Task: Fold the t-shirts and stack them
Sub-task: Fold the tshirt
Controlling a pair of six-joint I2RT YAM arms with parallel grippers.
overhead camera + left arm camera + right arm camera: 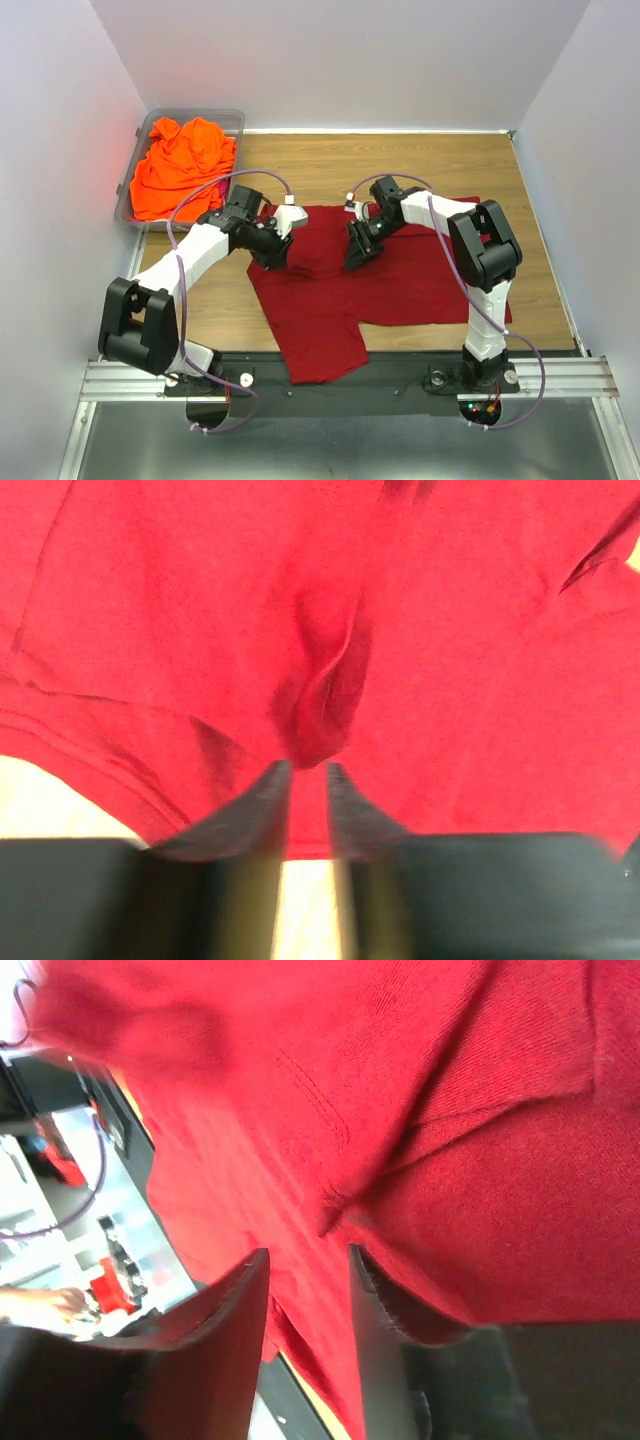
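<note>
The dark crimson t-shirt (400, 275) lies spread on the wooden table, one part hanging toward the near edge. My left gripper (272, 252) is over its left upper part. In the left wrist view the jaws (308, 770) are nearly together, with a puckered ridge of crimson cloth (320, 705) drawn up at their tips. My right gripper (357, 250) is over the shirt's middle. Its jaws (305, 1255) stand apart over the cloth (420, 1080), and a small crease lies just beyond the tips. The bright orange t-shirt (180, 165) is bunched in the bin.
The clear grey plastic bin (232, 118) stands at the table's back left corner. Bare wood (420, 160) shows behind the shirt. The black base rail (400, 375) runs along the near edge. White walls enclose the table on three sides.
</note>
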